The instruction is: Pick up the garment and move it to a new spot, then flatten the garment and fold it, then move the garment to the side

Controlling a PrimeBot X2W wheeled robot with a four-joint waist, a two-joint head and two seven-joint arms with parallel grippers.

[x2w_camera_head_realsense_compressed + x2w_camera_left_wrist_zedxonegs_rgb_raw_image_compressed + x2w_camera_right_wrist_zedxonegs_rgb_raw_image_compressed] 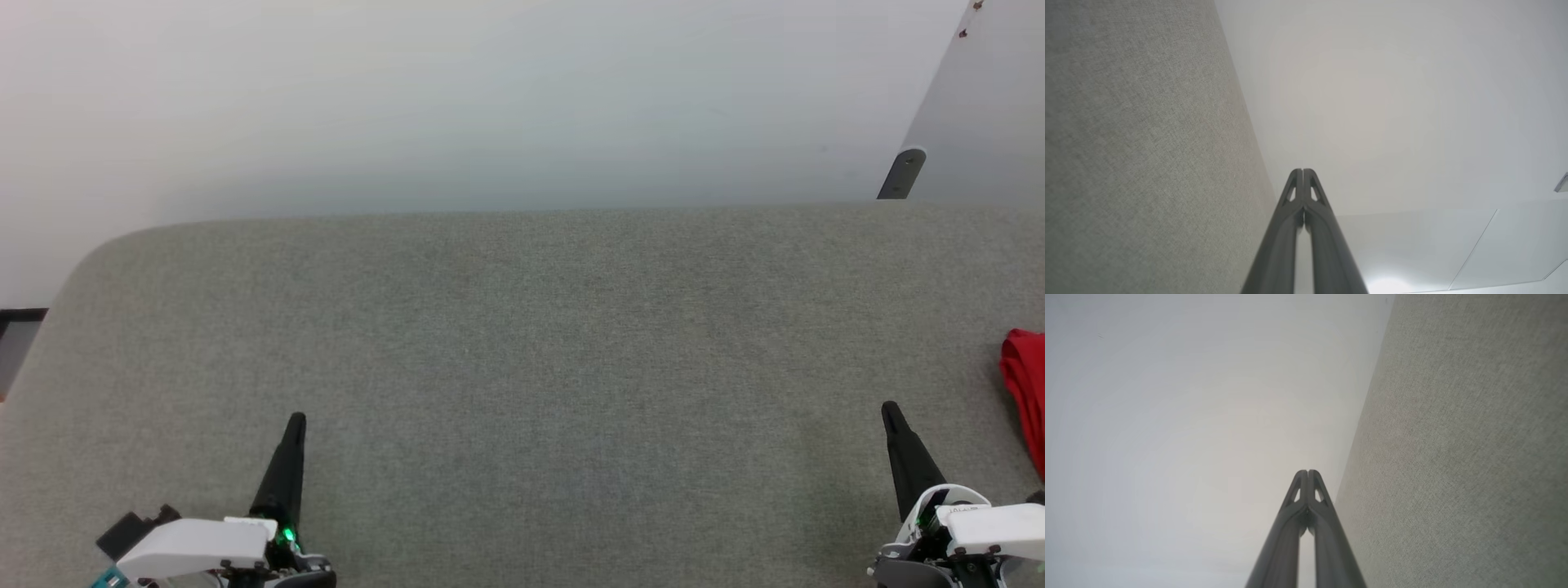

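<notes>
At the right edge of the bench (522,327) lies the red garment (1025,384). The left pincer (298,419) and the right pincer (888,407) are squeezed tight, holding nothing.

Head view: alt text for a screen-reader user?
A red garment lies bunched on a grey table at the view's right edge, cut off by the frame. The left gripper and right gripper point up from the bottom, shut and empty.

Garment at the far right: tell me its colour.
The garment is plain red where visible, seen best in the head view.
</notes>
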